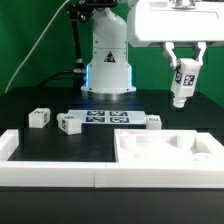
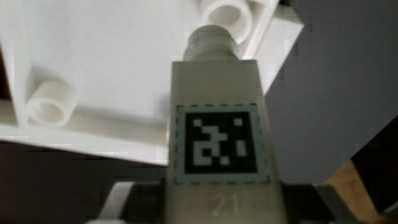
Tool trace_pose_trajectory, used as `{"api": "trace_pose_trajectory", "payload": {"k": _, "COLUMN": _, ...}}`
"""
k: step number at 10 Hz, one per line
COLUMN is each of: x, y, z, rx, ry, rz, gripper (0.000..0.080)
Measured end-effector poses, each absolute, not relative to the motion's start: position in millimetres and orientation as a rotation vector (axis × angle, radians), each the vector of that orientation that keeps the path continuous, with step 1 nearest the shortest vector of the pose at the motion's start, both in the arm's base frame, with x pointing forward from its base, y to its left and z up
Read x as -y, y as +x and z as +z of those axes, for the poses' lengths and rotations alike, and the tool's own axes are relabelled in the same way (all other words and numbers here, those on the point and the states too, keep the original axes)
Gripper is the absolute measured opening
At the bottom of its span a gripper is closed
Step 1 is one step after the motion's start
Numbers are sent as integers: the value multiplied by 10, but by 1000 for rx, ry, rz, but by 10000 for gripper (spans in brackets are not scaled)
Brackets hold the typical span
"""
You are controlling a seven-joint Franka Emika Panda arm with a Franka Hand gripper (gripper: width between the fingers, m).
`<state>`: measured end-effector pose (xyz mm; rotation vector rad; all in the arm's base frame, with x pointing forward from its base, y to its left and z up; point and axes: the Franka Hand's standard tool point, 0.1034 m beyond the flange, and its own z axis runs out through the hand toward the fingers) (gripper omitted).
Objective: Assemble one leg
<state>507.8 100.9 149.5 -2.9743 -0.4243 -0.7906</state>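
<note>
The leg [image 1: 182,85] – off the table, hanging close to vertical at the exterior view's right, tagged face toward the camera. Upper end sits between the two fingers of the gripper [image 1: 184,62], which is clamped on it; lower end free in the air, apart from everything beneath.

Below it: tray-shaped part [image 1: 165,152], large, white, raised rim, lying flat on the black table [image 1: 50,145]. The leg hangs over the far right area of this part, not touching.

Wrist view: the leg [image 2: 217,120] runs up the middle of the picture, black-and-white tag square on its near face, a round peg at its far end. Gripper [image 2: 217,198] pinches the near end; pale finger [image 2: 128,205] visible on one flank. Behind the leg, the tray-shaped part [image 2: 107,60] with two short round raised stubs; one stub lies just past the peg end, the other well off to the side. Cannot tell from this view how far the peg is from the stub.

Elsewhere on the table, exterior view: marker board [image 1: 105,118] flat in front of the robot base [image 1: 108,65]. Loose legs [image 1: 38,117] lying down, two at the board's left end, one at its right end. White rail [image 1: 45,172] along the near edge, turning back at the left corner
</note>
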Motion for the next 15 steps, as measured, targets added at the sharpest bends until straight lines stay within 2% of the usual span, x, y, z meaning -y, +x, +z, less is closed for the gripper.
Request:
{"api": "trace_pose_trajectory", "payload": {"k": 2, "x": -1055, "y": 5207, "z": 1468, "rx": 407, "ry": -2972, "rz": -759, "gripper": 291}}
{"api": "trace_pose_trajectory", "payload": {"k": 4, "x": -1057, "y": 5582, "z": 1537, "rx": 375, "ry": -2956, "rz": -801, "gripper": 291}}
{"api": "trace_pose_trajectory", "payload": {"k": 7, "x": -955, "y": 5966, "z": 1447, "rx": 405, "ry": -2936, "rz": -930, "gripper": 291}}
{"api": "trace_pose_trajectory", "payload": {"k": 12, "x": -974, "y": 5946, "z": 1383, "rx": 401, "ry": -2941, "rz": -894, "gripper": 291}}
{"api": "trace_pose_trajectory", "payload": {"k": 15, "x": -1089, "y": 6072, "z": 1313, "rx": 412, "ry": -2930, "rz": -876, "gripper": 291}}
